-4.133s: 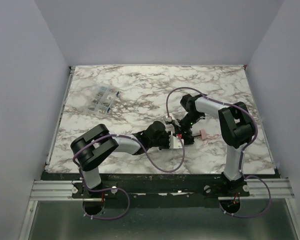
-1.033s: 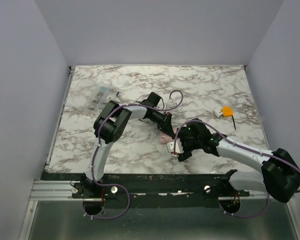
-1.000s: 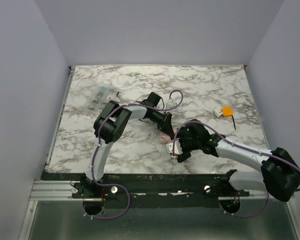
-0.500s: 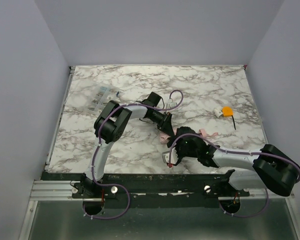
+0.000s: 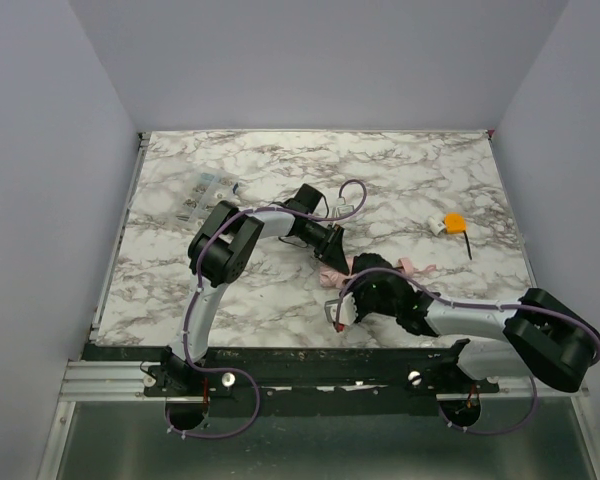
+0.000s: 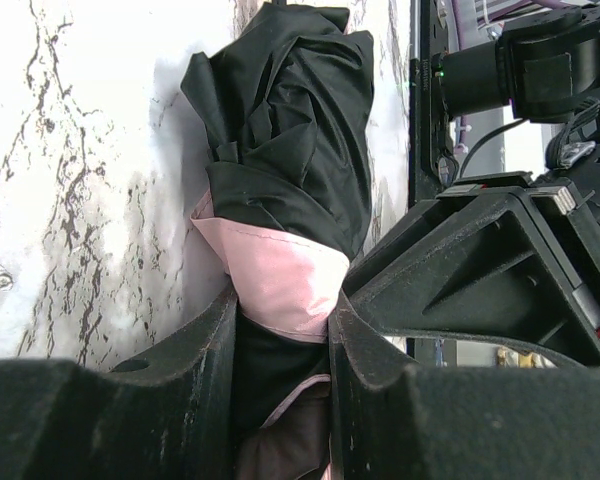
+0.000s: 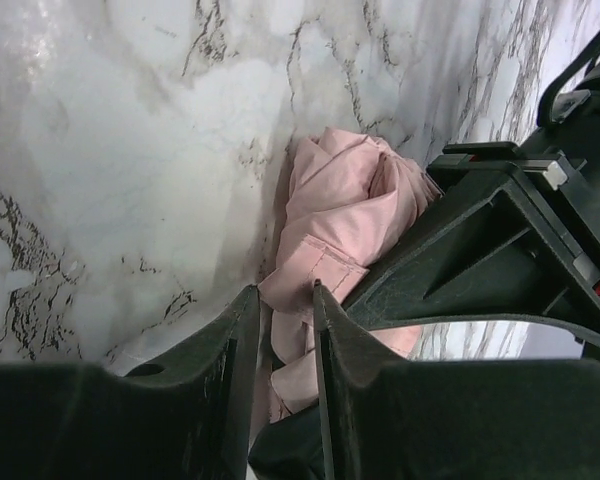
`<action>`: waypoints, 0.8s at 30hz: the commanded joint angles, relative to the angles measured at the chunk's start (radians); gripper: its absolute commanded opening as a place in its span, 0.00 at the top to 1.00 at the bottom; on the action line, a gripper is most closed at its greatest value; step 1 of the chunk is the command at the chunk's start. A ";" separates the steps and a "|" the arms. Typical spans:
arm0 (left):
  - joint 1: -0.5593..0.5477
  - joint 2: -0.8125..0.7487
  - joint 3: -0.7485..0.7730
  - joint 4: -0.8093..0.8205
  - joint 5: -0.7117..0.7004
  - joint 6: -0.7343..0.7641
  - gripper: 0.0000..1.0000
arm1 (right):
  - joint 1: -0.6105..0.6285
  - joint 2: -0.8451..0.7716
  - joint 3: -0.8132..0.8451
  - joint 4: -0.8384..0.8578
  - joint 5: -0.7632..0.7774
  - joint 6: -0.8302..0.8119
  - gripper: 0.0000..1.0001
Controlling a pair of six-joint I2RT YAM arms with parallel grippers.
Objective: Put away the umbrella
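Pink, soft umbrella [image 7: 330, 210] lay bunched on the counter [image 7: 100, 150], its folds pinched by left pincer [image 6: 282, 320], right pincer [image 7: 282, 300] open around them; likely light, floppy, best clamped around the bundle.

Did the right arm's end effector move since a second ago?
Yes. The right end effector turned, staying roughly in place.

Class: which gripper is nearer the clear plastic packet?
Left. The left gripper is right of the clear plastic packet; the right gripper is farther, toward the near edge.
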 commanded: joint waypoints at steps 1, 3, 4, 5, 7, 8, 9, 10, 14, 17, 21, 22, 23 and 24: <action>-0.012 0.122 -0.081 -0.189 -0.238 0.031 0.98 | 0.003 -0.010 0.055 -0.062 0.005 0.115 0.72; -0.012 0.122 -0.081 -0.188 -0.236 0.031 0.98 | 0.002 -0.011 0.068 -0.081 0.000 0.131 0.70; -0.012 0.122 -0.082 -0.188 -0.235 0.031 0.98 | 0.002 -0.013 0.075 -0.105 -0.008 0.131 0.61; -0.012 0.122 -0.082 -0.189 -0.234 0.031 0.98 | 0.003 -0.015 0.081 -0.133 -0.028 0.128 0.50; -0.012 0.122 -0.081 -0.189 -0.232 0.033 0.98 | 0.002 -0.015 0.072 -0.150 -0.051 0.115 0.33; -0.012 0.122 -0.080 -0.189 -0.231 0.033 0.98 | 0.003 -0.011 0.063 -0.130 -0.046 0.113 0.30; -0.012 0.122 -0.080 -0.189 -0.230 0.033 0.98 | 0.002 -0.005 0.057 -0.112 -0.039 0.111 0.28; -0.011 0.122 -0.081 -0.188 -0.228 0.033 0.98 | 0.002 0.000 0.055 -0.094 -0.028 0.114 0.28; -0.010 0.123 -0.080 -0.185 -0.219 0.028 0.98 | 0.003 0.020 0.036 0.010 0.008 0.151 0.31; -0.010 0.125 -0.076 -0.185 -0.214 0.025 0.98 | 0.004 0.030 0.020 0.068 0.018 0.181 0.37; -0.011 0.125 -0.074 -0.187 -0.211 0.023 0.98 | 0.004 0.043 -0.001 0.130 0.023 0.219 0.42; -0.011 0.125 -0.074 -0.188 -0.211 0.023 0.98 | 0.004 0.045 -0.006 0.139 0.027 0.223 0.42; -0.010 0.125 -0.075 -0.186 -0.211 0.023 0.98 | 0.004 0.045 -0.010 0.148 0.034 0.227 0.43; -0.010 0.125 -0.076 -0.185 -0.210 0.024 0.98 | 0.006 0.043 -0.017 0.172 0.042 0.239 0.44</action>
